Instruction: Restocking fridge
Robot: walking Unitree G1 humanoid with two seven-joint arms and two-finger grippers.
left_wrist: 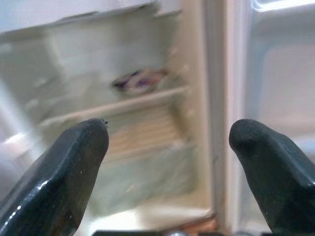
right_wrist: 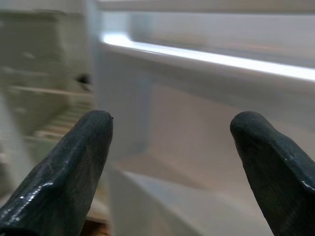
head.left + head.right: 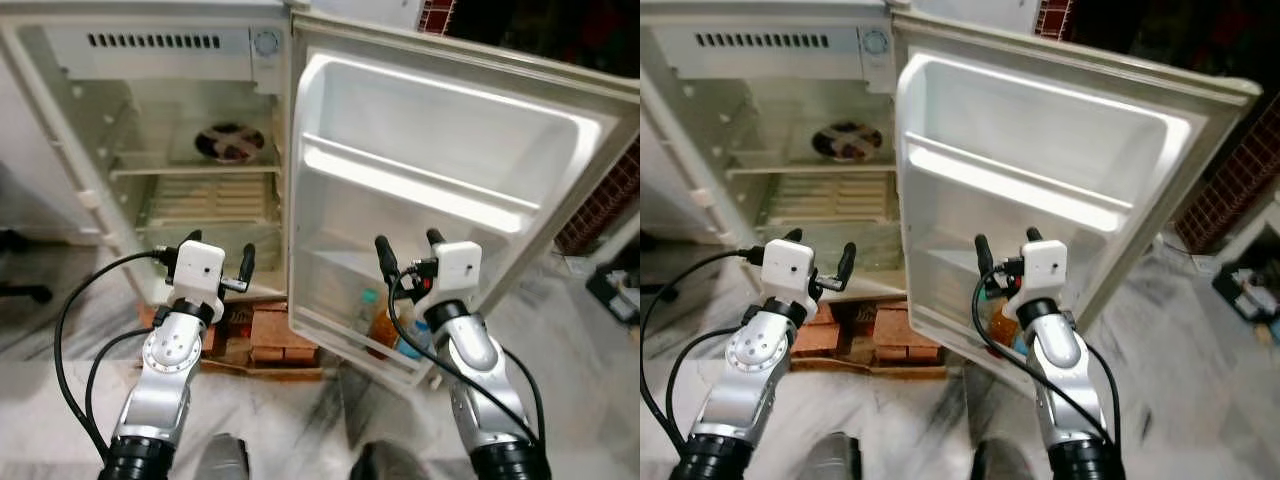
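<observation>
Both claws, left claw (image 3: 220, 252) and right claw (image 3: 408, 250), raised, spread, before fridge (image 3: 150, 120).

The fridge (image 3: 150, 150) stands open, its door (image 3: 440, 180) swung wide above the right gripper (image 3: 408, 250), whose fingers are spread. Just below that gripper, bottles (image 3: 385, 325) sit in the lowest door shelf. The left gripper (image 3: 220, 252), also spread, is raised before the cabinet's lower part; above it a round dish (image 3: 230, 142) rests on a shelf. Bricks (image 3: 265, 338) lie below it under the cabinet.
</observation>
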